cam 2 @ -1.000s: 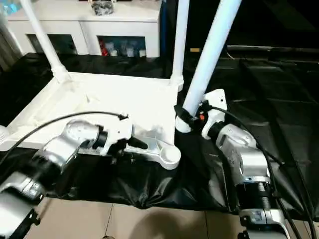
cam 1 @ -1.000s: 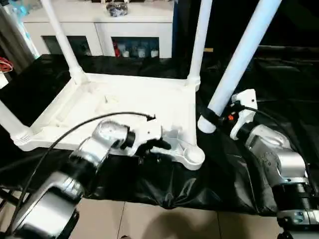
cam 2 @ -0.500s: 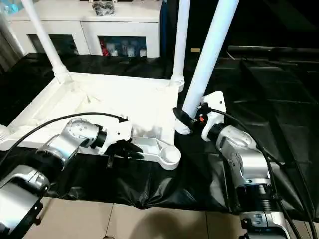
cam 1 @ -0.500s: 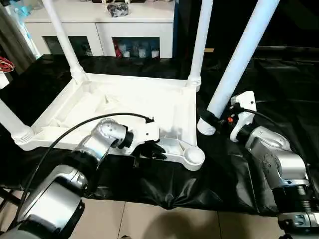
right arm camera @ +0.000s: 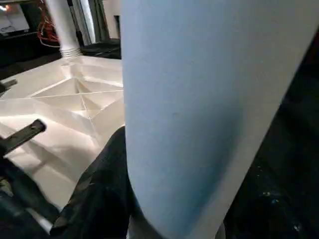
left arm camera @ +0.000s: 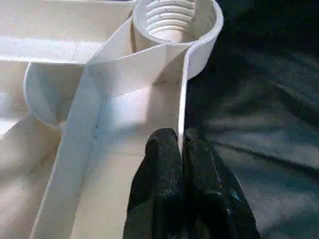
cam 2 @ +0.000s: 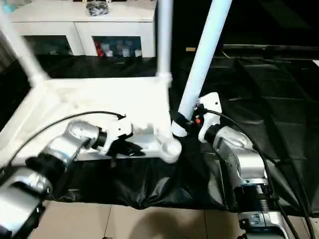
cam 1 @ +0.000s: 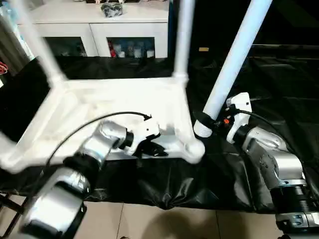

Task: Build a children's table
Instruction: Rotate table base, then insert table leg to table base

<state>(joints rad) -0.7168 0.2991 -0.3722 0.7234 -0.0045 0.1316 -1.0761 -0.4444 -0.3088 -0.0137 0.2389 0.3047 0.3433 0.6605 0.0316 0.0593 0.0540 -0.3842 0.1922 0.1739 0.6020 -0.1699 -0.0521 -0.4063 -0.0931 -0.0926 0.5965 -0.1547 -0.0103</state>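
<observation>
Left gripper [left arm camera: 179, 149] has clamped onto the rim of the white ribbed plastic tabletop [cam 1: 119, 104], upside down on the black-draped table [cam 1: 279, 69]. Three white tubular legs [cam 1: 183, 37] stand in corner sockets. Right gripper [cam 1: 208, 121] clamps the fourth leg [cam 1: 234, 55] beside the one empty socket [left arm camera: 172, 17].

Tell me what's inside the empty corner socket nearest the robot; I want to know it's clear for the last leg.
Inside the corner socket I see white screw threads and nothing lodged there. Its bottom is hidden by the near wall.

No legible text, labels, brand marks, numbers or signs appear on any visible surface.
</observation>
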